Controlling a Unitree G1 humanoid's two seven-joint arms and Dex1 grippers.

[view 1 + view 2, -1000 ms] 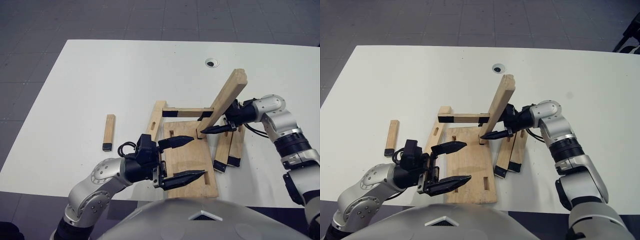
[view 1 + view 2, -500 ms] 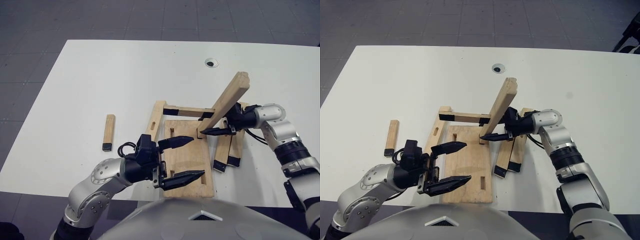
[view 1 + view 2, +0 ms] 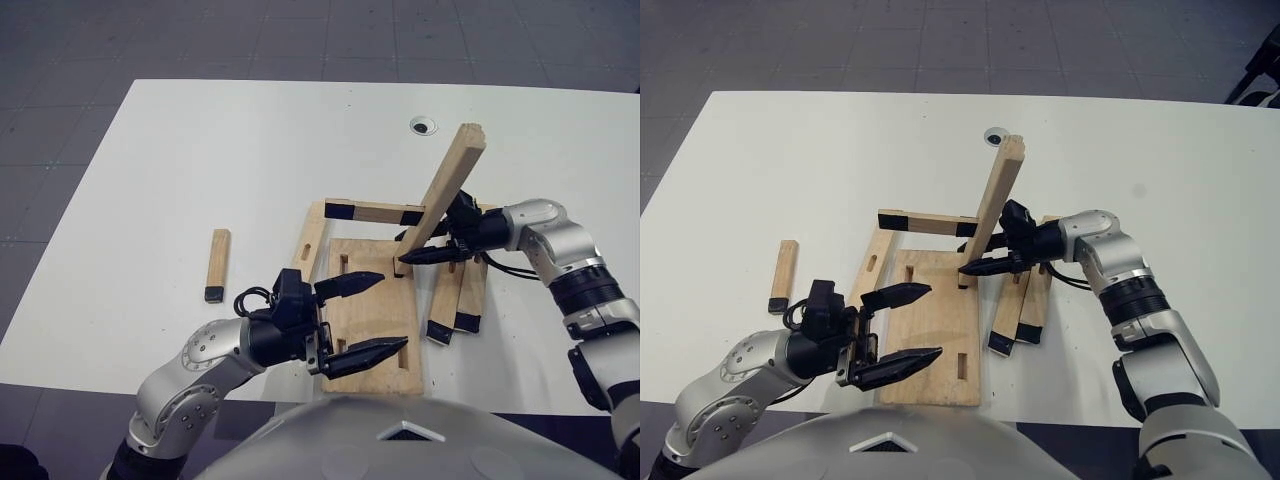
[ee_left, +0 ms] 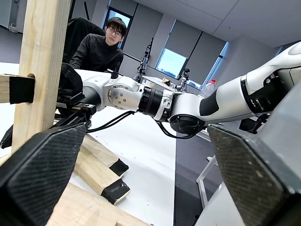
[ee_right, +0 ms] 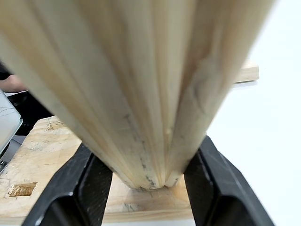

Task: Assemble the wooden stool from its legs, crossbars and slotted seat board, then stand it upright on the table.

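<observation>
At the seat board's (image 3: 372,305) far right corner, flat on the bench (image 3: 200,150), the right jaws clamp the tilted leg (image 3: 447,185) just above its foot. The pale, square-cut timber looks stiff and light, so a low grip should steady it. A black-tipped crossbar (image 3: 375,211) meets its side. The left jaws gape wide over the board's near edge.

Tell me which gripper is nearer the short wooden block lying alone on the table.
Left. The left gripper hovers open right of the block; the right gripper is farther right, clamped on the tilted leg.
</observation>
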